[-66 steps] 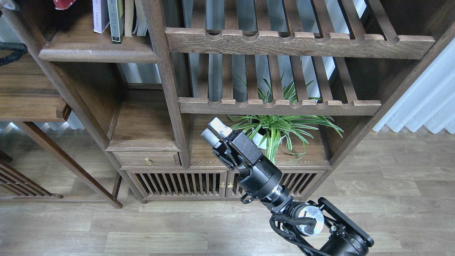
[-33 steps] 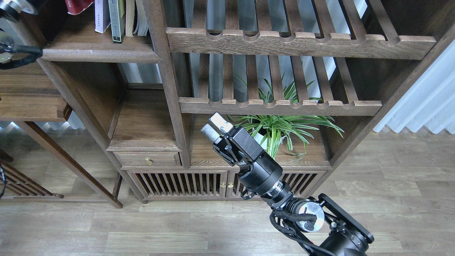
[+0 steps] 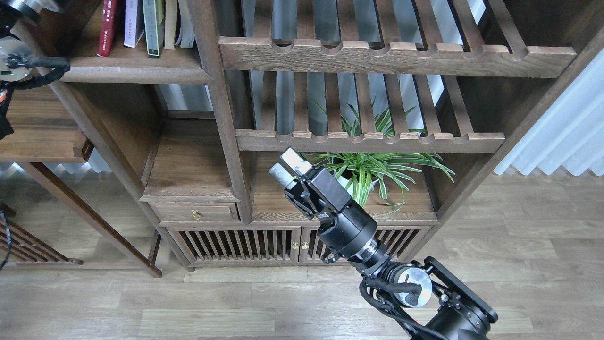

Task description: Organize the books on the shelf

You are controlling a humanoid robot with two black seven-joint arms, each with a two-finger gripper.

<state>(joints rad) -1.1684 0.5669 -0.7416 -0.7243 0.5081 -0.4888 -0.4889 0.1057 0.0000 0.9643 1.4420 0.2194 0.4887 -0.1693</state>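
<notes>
A dark wooden bookcase fills the wall. On its top-left shelf (image 3: 132, 73) the books (image 3: 141, 23) stand upright together, apparently done. The right gripper (image 3: 288, 166) hangs empty, fingers slightly apart; the left is out of sight.

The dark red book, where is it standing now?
In the head view the dark red book stands at top left on the solid shelf, leftmost in the row, beside the lavender-white book.
</notes>
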